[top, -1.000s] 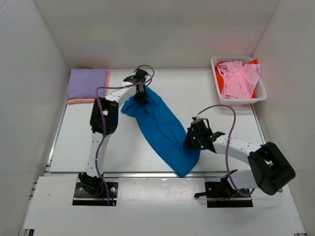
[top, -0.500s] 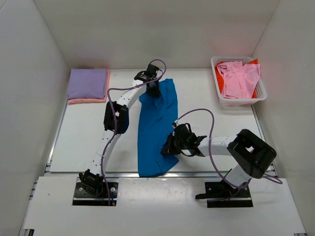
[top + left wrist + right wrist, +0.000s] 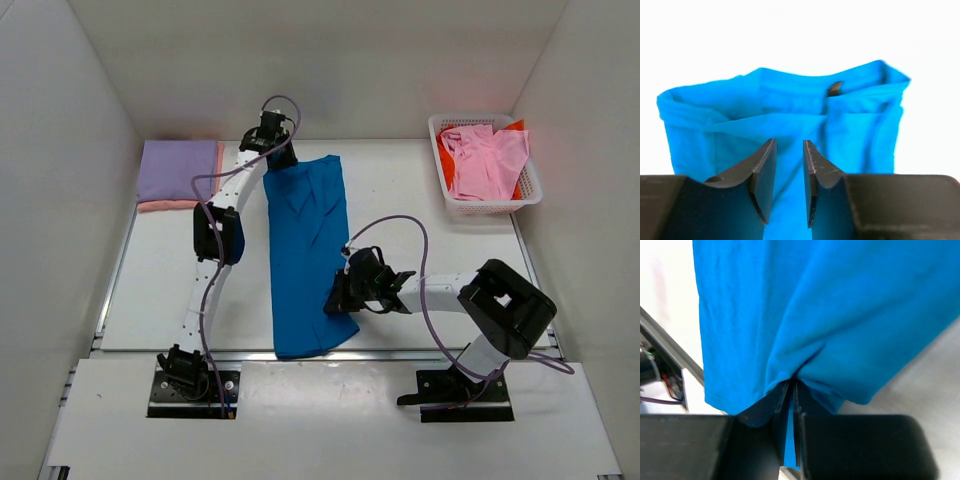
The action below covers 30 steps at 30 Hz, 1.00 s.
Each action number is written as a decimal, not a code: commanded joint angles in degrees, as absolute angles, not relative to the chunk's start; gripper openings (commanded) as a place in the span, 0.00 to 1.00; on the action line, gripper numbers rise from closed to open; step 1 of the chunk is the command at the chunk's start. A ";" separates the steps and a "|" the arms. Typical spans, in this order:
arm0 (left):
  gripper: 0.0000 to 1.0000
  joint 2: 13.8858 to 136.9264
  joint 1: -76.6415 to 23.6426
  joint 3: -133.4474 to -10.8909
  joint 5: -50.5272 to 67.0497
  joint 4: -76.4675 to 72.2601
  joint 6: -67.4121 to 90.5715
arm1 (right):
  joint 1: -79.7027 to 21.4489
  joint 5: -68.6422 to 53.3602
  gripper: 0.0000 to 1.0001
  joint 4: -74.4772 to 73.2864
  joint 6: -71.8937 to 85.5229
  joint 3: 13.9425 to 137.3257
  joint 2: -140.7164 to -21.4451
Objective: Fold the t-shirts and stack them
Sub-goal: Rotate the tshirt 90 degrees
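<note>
The bright blue collared t-shirt (image 3: 305, 250) lies as a long strip from the far middle of the table to its near edge. My left gripper (image 3: 280, 160) is at the shirt's far left corner. In the left wrist view (image 3: 789, 142) its jaws stand slightly apart, with the blue cloth (image 3: 790, 105) lying beyond them. My right gripper (image 3: 338, 302) is at the shirt's near right edge. In the right wrist view (image 3: 791, 382) it is shut on a pinch of the blue shirt (image 3: 815, 305). A folded lavender shirt (image 3: 178, 170) lies on a salmon one (image 3: 165, 205) at the far left.
A white mesh basket (image 3: 470, 118) at the far right holds a crumpled pink shirt (image 3: 485, 160) over an orange-red one (image 3: 516, 127). White walls enclose the table on three sides. The table's metal front rail (image 3: 150, 350) runs just past the shirt's near end.
The blue shirt swung from a diagonal to a straight lengthwise strip. My left gripper moved to the far left corner and its jaws parted. My right gripper moved left, still holding the cloth.
</note>
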<state>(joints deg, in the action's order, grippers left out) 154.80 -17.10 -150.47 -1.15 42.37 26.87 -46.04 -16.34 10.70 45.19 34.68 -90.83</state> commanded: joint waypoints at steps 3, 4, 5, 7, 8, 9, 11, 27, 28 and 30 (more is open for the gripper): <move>0.39 138.02 -17.67 -142.86 4.39 34.46 28.12 | -45.26 -9.24 0.12 2.47 34.47 37.43 -90.89; 0.40 133.90 -17.58 -141.17 4.74 33.84 28.12 | -45.44 -8.18 0.18 1.94 33.32 37.96 -89.66; 0.40 132.12 -17.75 -137.15 4.75 33.84 27.52 | -45.35 -6.96 0.21 0.02 32.18 39.01 -88.08; 0.42 123.53 -18.45 -127.06 3.61 35.68 26.90 | -45.79 -3.88 0.32 -2.54 30.15 41.99 -84.49; 0.42 121.22 -19.15 -124.22 3.43 36.90 26.72 | -46.23 -0.65 0.35 -6.46 29.28 43.32 -82.37; 0.43 116.15 -20.03 -117.05 2.99 37.70 25.76 | -45.62 1.30 0.38 -9.37 28.83 44.98 -81.40; 0.45 105.26 -21.70 -100.19 2.90 37.18 25.49 | -42.12 -1.65 0.47 -13.08 29.09 45.97 -78.24; 0.50 59.60 -36.19 -35.52 4.22 34.99 40.95 | -40.51 -13.89 0.46 -16.70 39.54 23.91 -58.97; 0.50 59.33 -36.91 -33.68 4.74 34.28 42.70 | -41.04 -14.50 0.46 -15.13 40.42 23.21 -59.58; 0.48 59.41 -40.15 -29.90 5.71 32.36 45.51 | -41.13 -15.20 0.45 -12.93 41.83 21.80 -60.28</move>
<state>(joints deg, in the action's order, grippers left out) 60.51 -36.97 -33.08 3.42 36.47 39.75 -40.40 -13.93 -18.22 37.74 23.05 -60.16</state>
